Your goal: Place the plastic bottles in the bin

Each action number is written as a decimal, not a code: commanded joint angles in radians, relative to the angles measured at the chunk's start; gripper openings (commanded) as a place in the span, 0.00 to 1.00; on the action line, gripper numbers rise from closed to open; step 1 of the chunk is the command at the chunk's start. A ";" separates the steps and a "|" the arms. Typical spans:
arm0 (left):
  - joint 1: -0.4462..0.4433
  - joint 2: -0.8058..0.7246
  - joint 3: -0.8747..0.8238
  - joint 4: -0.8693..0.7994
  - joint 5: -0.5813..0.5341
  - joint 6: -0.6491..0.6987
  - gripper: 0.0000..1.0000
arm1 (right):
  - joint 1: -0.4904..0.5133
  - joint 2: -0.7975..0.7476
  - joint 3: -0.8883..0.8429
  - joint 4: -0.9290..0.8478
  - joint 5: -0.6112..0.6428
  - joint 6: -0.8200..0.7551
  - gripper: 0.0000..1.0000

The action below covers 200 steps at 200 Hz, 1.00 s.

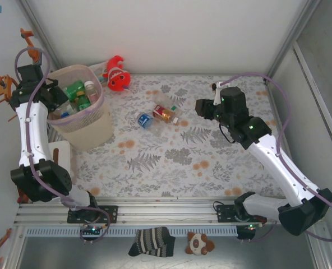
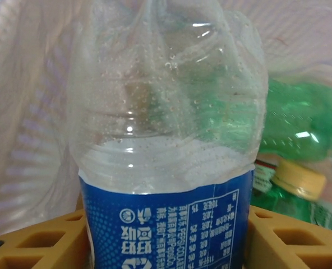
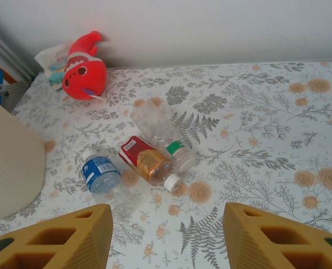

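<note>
My left gripper (image 1: 56, 92) hangs over the pale-pink bin (image 1: 90, 134), opening around a crushed clear plastic bottle with a blue label (image 2: 166, 168). Its yellow fingers (image 2: 26, 246) are on both sides of the label. Behind the bottle are the bin's wall (image 2: 31, 140) and green bottles (image 2: 306, 120) lying inside. Three bottles lie together mid-table: a blue-labelled one (image 3: 98, 174), a red-labelled one (image 3: 146, 159) and a clear one with a green band (image 3: 160, 131). My right gripper (image 3: 167, 218) is open above the cloth, just short of them, with nothing between its fingers.
A red-orange fish plush (image 1: 116, 74) lies at the back beside the bin. A white block (image 1: 59, 152) sits in front of the bin on the left. A striped sock (image 1: 151, 241) and a small plush (image 1: 199, 244) lie beyond the front rail. Enclosure walls stand on all sides.
</note>
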<state>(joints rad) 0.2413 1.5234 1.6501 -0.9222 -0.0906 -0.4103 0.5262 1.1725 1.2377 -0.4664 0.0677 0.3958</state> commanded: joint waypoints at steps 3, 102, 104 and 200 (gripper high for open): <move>0.032 0.001 0.028 -0.051 0.009 0.002 0.66 | 0.001 -0.012 0.019 0.006 0.007 -0.002 0.54; 0.031 -0.038 0.145 -0.040 0.087 -0.006 0.79 | 0.000 -0.044 -0.051 0.061 0.037 -0.034 0.54; 0.030 -0.040 0.145 -0.038 0.088 -0.007 0.79 | 0.001 -0.042 -0.052 0.062 0.037 -0.036 0.54; -0.008 -0.023 0.126 -0.072 0.057 0.013 0.39 | 0.000 0.037 -0.055 0.127 -0.060 -0.089 0.54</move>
<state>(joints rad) 0.2359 1.4807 1.7718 -0.9619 -0.0029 -0.4114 0.5259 1.1995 1.1919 -0.3820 0.0418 0.3283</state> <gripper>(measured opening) 0.416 0.541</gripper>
